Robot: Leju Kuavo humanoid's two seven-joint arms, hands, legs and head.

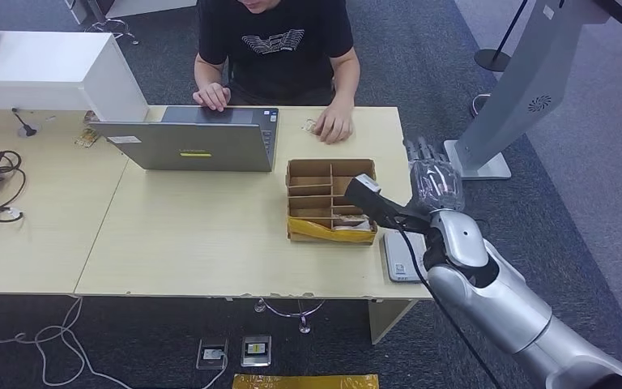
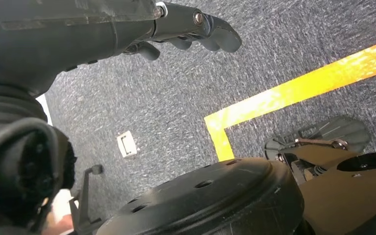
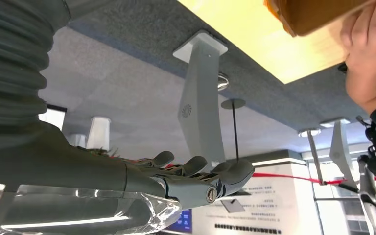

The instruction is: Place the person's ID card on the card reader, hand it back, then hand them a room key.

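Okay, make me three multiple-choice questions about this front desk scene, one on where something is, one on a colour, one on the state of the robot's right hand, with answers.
1. Where does the cardboard divider box sit?
A. On the floor under the table
B. On the table, to the right of the laptop in the head view
C. On top of the white cabinet

2. What colour is the tape line on the carpet?
A. Blue
B. Green
C. Yellow-orange

3. What is the state of the right hand?
A. Open and holding nothing, raised near the table's right edge
B. Holding a card
C. Gripping the laptop

Answers:
1 B, the head view shows the box on the tabletop beside the laptop.
2 C, the left wrist view shows a yellow-orange strip on grey carpet.
3 A, the right wrist view shows its fingers spread with nothing in them.
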